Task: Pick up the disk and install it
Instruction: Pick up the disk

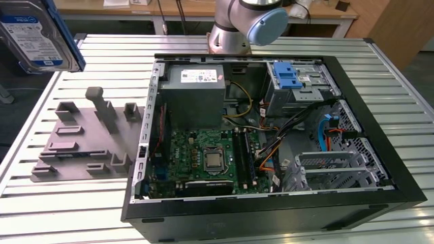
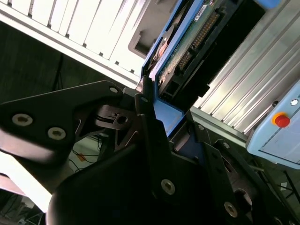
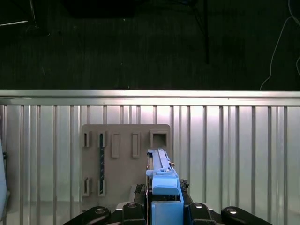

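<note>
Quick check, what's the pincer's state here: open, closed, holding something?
Pincer: closed on the disk, holding it in the air above the table.

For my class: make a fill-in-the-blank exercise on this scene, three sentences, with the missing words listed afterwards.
1. The gripper holds the disk by its ____ carrier frame.
2. The grey fixture plate lies on the table at the exterior view's ____ of the computer case.
3. The disk is held ____ the computer case, whose motherboard lies uncovered.
Missing words: blue; left; outside.
</note>
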You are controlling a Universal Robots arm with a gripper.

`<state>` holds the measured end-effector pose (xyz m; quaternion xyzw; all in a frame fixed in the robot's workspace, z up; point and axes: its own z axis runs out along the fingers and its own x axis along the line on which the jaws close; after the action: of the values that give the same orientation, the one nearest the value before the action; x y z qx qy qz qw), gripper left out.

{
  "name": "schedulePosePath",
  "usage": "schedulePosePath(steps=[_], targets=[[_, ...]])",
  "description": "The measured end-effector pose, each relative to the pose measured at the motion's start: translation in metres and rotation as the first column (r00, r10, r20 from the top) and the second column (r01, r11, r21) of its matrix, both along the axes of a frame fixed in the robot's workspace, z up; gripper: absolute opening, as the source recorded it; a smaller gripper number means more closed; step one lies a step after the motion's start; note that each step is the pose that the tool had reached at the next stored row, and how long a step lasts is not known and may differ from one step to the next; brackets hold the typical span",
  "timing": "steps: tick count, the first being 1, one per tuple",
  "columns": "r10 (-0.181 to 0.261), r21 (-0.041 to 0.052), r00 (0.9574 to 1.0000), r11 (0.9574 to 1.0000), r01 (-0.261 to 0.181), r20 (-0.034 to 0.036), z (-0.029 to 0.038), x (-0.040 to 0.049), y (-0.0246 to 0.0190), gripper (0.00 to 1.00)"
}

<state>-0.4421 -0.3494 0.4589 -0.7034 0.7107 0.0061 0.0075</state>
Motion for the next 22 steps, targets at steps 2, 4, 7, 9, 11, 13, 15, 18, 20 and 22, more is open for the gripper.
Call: schedulePosePath(steps=[2, 4, 7, 9, 11, 13, 15, 18, 20, 22], targets=[[0.000, -0.0001, 1.0000, 1.0000, 0.000, -0.0003, 0.0028, 0.0000, 0.0000, 0.36], [0.000, 0.0000, 1.0000, 1.0000, 0.000, -0.0002, 0.0033, 0.0001, 0.0000, 0.36], [-0.001, 0.0000, 1.0000, 1.0000, 0.001, -0.0002, 0.0033, 0.0001, 0.0000, 0.36], [-0.001, -0.0001, 1.0000, 1.0000, 0.001, -0.0005, 0.0034, 0.0001, -0.0007, 0.36], [-0.002, -0.0001, 1.0000, 1.0000, 0.002, -0.0004, 0.0034, 0.0001, -0.0031, 0.36], [-0.004, 0.0000, 1.0000, 1.0000, 0.004, -0.0005, 0.0033, 0.0001, -0.0068, 0.36], [-0.005, -0.0001, 1.0000, 1.0000, 0.005, -0.0008, 0.0034, 0.0001, -0.0102, 0.36], [-0.007, 0.0000, 1.0000, 1.0000, 0.007, -0.0016, 0.0033, 0.0001, -0.0158, 0.36], [-0.009, 0.0001, 1.0000, 1.0000, 0.009, -0.0035, 0.0033, 0.0004, -0.0177, 0.36], [-0.010, -0.0001, 0.9999, 1.0000, 0.010, -0.0073, 0.0035, 0.0017, -0.0184, 0.36]])
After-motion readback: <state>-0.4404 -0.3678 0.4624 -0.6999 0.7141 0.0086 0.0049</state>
